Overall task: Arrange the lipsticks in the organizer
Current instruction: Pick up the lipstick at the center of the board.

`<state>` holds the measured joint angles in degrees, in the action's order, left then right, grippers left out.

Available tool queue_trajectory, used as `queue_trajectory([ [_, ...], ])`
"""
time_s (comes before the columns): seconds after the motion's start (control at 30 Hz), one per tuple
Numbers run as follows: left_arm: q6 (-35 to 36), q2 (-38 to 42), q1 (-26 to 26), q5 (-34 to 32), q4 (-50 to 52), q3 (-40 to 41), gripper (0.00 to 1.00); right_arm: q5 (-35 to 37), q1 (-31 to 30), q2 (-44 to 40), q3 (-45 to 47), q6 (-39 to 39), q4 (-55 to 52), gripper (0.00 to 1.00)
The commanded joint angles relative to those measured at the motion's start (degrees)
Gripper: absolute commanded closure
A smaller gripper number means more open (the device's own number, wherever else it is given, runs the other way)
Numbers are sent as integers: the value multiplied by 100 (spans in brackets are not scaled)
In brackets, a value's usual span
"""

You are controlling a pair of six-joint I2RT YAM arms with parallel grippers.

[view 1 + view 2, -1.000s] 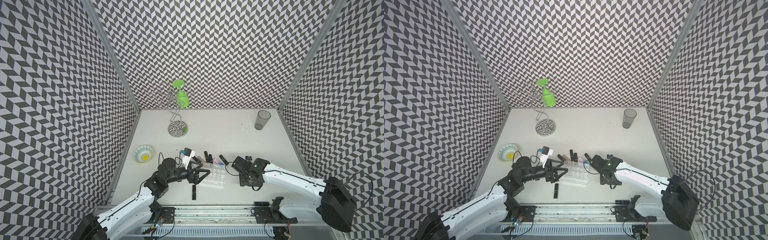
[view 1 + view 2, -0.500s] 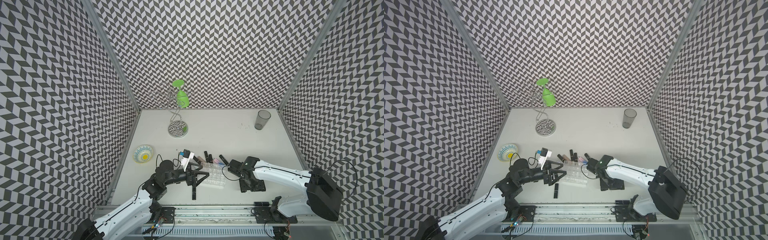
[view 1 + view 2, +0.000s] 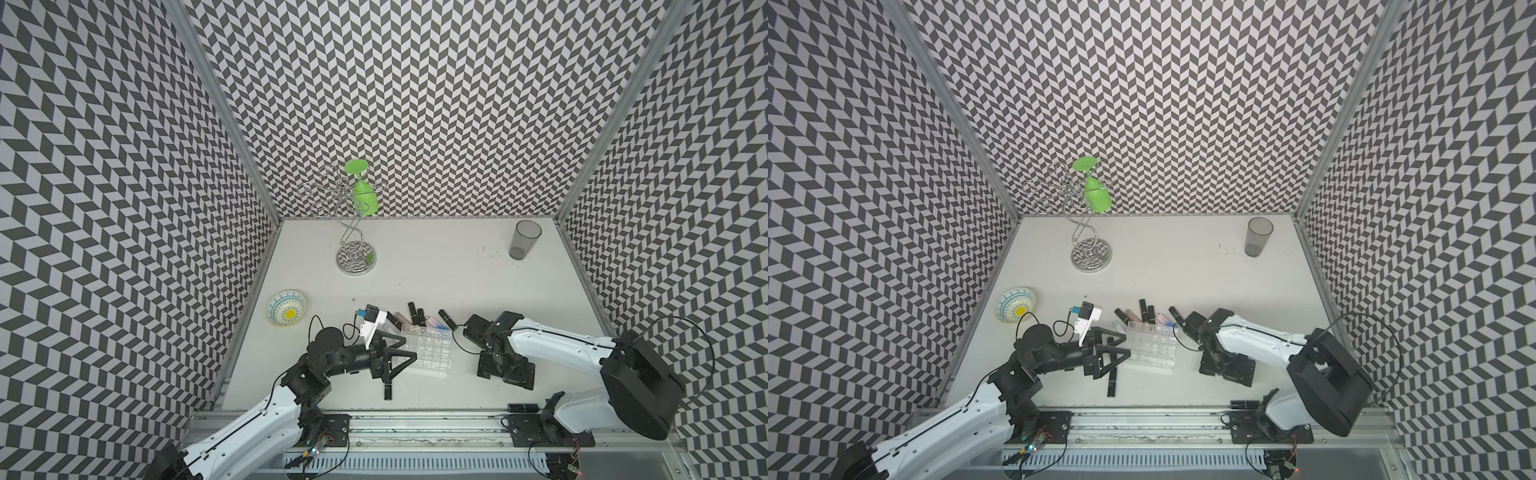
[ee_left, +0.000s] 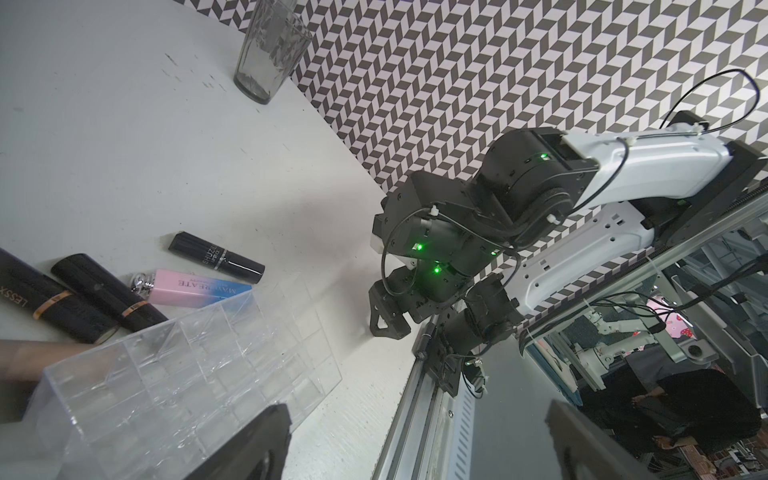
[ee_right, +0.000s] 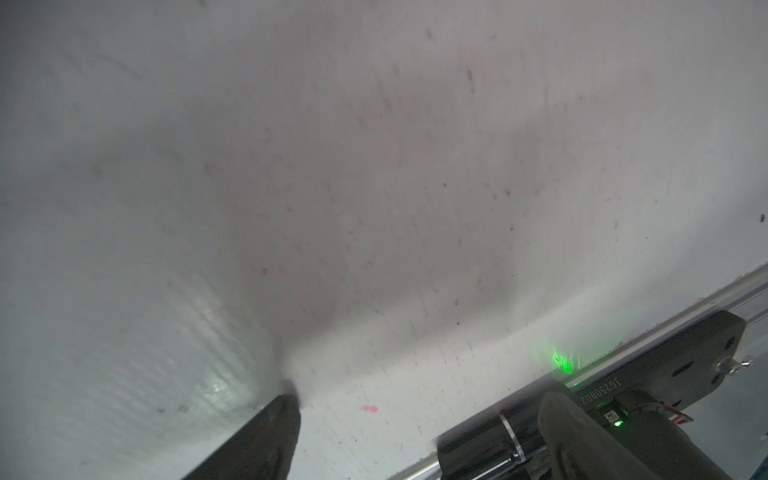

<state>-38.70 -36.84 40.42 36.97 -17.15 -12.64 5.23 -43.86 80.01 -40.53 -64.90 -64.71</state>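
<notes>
The clear organizer (image 3: 428,351) (image 3: 1152,347) (image 4: 187,374) sits near the table's front, its cells seemingly empty. Behind it lie several lipsticks: black ones (image 3: 412,312) (image 4: 216,257), a beige one (image 3: 402,319) and a pink one (image 3: 434,322) (image 4: 195,289). Another black lipstick (image 3: 387,388) (image 3: 1111,384) lies by the front edge under my left gripper (image 3: 409,349) (image 4: 417,409), which is open at the organizer's left end. My right gripper (image 3: 505,374) (image 5: 419,411) points down at bare table right of the organizer, open and empty. A further black lipstick (image 3: 523,408) (image 5: 490,444) lies on the front rail.
A wire stand (image 3: 355,259) holding a green glass stands at the back left. A grey tumbler (image 3: 524,239) is in the back right corner. A patterned bowl (image 3: 286,307) sits by the left wall. Patterned walls close three sides.
My right gripper has swung from beside the organizer toward the table's front, turned downward and opened wider. The left arm and the lipsticks have hardly moved.
</notes>
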Motion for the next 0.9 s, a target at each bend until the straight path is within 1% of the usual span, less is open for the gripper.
queue_trajectory([
  [0.0,-87,122,36,-121,7,25,0,-130,77,-449,224,-325,89,4],
  [0.03,-85,111,31,-137,18,25,0,-138,102,-499,243,-426,15,4],
  [0.07,-79,103,36,-138,25,25,0,-80,130,-505,198,-530,-76,0],
  [0.13,-59,96,40,-191,62,38,0,-47,202,-401,161,-564,-121,0],
  [0.23,-33,77,42,-314,87,45,0,-85,468,-268,123,-227,107,0],
  [0.27,-9,28,44,-354,113,36,0,129,435,-320,31,-271,67,0],
  [0.3,39,-44,40,-371,132,13,0,379,377,-478,-21,-233,122,0],
  [0.33,78,-111,44,-405,137,-13,0,468,389,-681,20,-163,305,0],
  [0.4,144,-320,101,-514,168,-119,0,366,507,-1318,151,148,748,1],
  [0.43,187,-438,125,-445,204,-243,2,374,508,-1505,103,258,843,2],
  [0.47,266,-551,187,-322,318,-432,5,571,510,-1779,-74,367,840,2],
  [0.53,447,-624,475,-384,455,-732,7,1072,518,-2160,-362,595,927,2],
  [0.57,622,-627,706,-664,647,-905,7,1156,629,-2356,-448,931,1190,2],
  [0.63,866,-711,1281,-1412,655,-1055,7,768,1280,-2579,-663,1682,1721,1],
  [0.67,1063,-891,1584,-1672,673,-1206,7,437,1607,-2633,-769,2059,2036,1],
  [0.7,1232,-1114,1797,-1856,816,-1430,10,76,1854,-2648,-840,2322,2299,3],
  [0.8,1793,-2038,2521,-2342,1139,-2163,15,-1051,2371,-2492,-1076,2946,2881,4],
  [0.83,1933,-2420,2749,-2570,1169,-2390,16,-1387,2485,-2444,-1128,3100,3019,5],
  [0.87,2123,-2856,2916,-2652,1223,-2650,16,-1688,2607,-2421,-1147,3196,3150,5],
])
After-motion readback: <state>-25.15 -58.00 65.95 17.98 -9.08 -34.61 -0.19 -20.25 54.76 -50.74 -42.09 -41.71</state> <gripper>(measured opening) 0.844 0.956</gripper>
